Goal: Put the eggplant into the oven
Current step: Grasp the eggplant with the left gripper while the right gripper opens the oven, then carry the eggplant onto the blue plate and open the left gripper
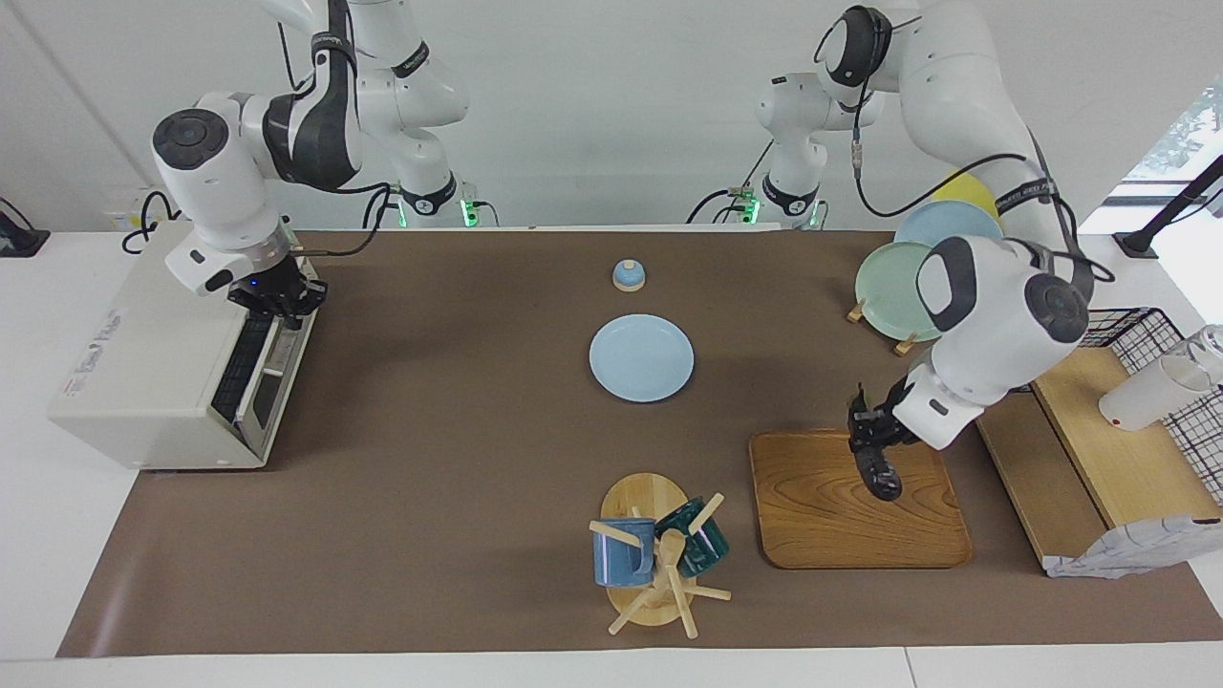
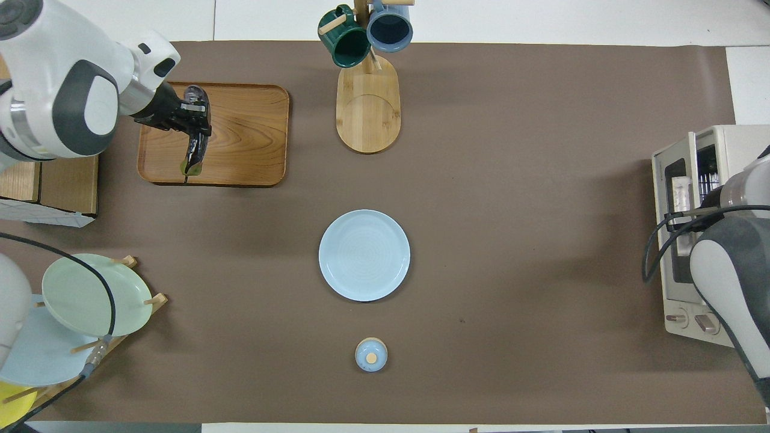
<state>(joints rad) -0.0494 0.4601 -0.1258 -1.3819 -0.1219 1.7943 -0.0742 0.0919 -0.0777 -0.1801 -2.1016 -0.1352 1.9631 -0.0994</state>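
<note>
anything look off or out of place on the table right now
Nothing stands out as spilled or damaged. The oven door is only partly open, the right gripper shut on its handle. The left gripper holds the eggplant tilted above the wooden tray, which fits the job.

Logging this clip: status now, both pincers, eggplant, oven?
Left pincer shut on eggplant, raised over wooden tray. Right pincer shut on oven door handle, door part open. Blue plate between.

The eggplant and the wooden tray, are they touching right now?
Apart. In the facing view the eggplant hangs from the left pincer, with bare wooden tray visible beneath its lower tip.
</note>
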